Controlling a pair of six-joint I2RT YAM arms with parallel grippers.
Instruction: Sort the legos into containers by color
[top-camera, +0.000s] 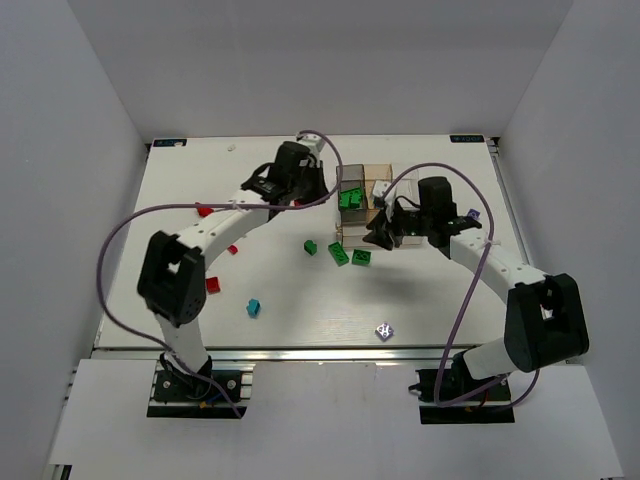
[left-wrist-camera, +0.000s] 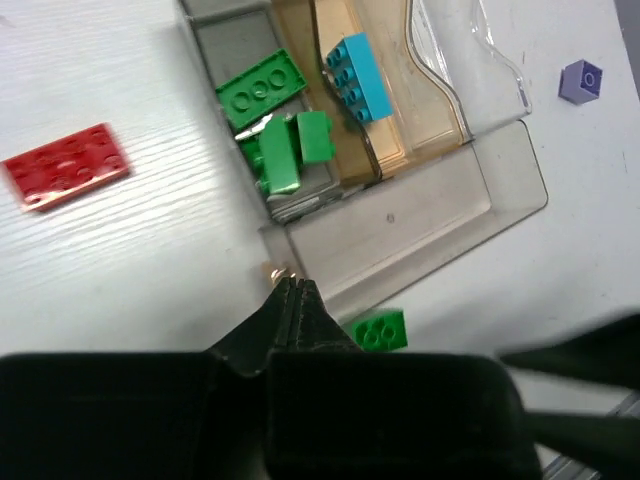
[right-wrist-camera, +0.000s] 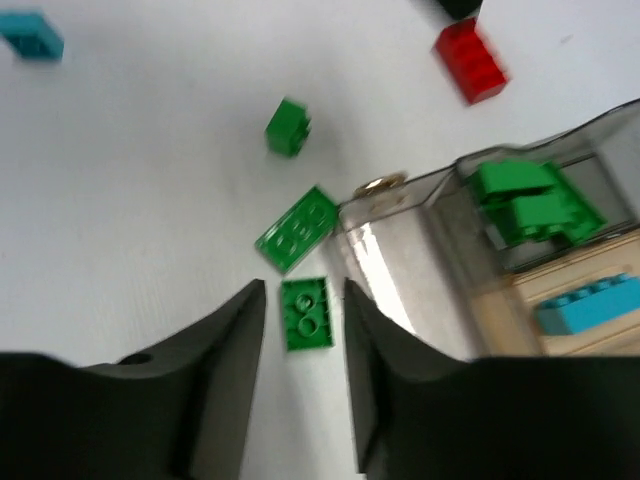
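Note:
The containers (top-camera: 378, 178) stand at the table's middle back as one clear tray. Its smoky compartment (left-wrist-camera: 228, 50) holds green legos (left-wrist-camera: 275, 130), and its tan one holds a cyan lego (left-wrist-camera: 357, 75). My left gripper (left-wrist-camera: 292, 285) is shut on nothing, its tip by the tray's left near corner. My right gripper (right-wrist-camera: 303, 292) hangs open over the table just before the tray. A small green lego (right-wrist-camera: 306, 313) lies on the table well below its fingers. A green plate (right-wrist-camera: 297, 228) and another green lego (right-wrist-camera: 288, 127) lie just beyond.
Red legos (top-camera: 204, 211) (top-camera: 213, 285) and a cyan lego (top-camera: 253, 307) lie scattered on the left half of the table. A red plate (left-wrist-camera: 65, 165) lies left of the tray. A purple cube (left-wrist-camera: 581, 80) sits right of the tray, and a pale cube (top-camera: 385, 330) sits near the front edge.

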